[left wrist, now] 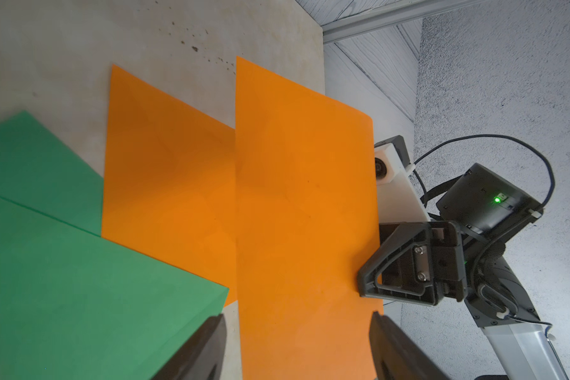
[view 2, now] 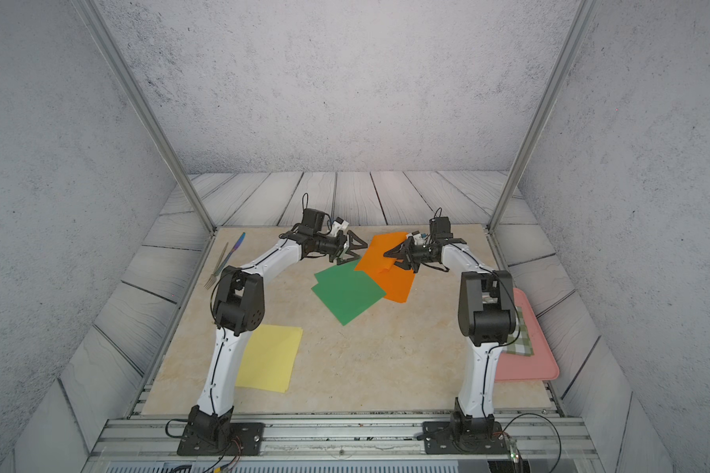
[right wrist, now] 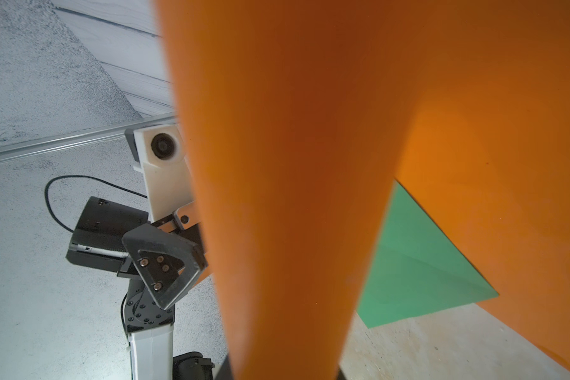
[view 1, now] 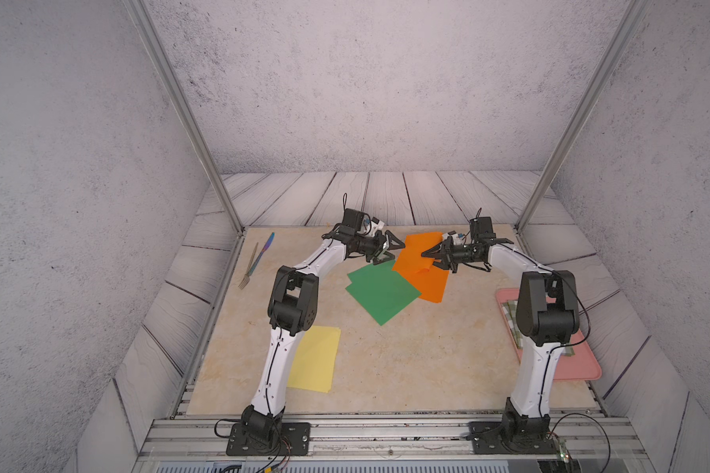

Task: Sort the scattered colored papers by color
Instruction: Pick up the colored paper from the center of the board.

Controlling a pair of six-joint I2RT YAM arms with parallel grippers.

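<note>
The walls (view 1: 365, 82) are grey and speckled, like rough stone. Pale grey wood planks (view 1: 386, 192) lie around the bench (view 1: 386, 368), which has a creamy, stone-look top. A shiny metal post (view 1: 184, 114) rises from one far corner, and a second post (view 1: 581, 114) from the other. A metal rail (view 1: 386, 430) runs along the near edge. The light is soft.

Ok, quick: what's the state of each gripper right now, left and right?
Left gripper: open, gripping nothing.
Right gripper: shut on the lifted orange paper.
</note>
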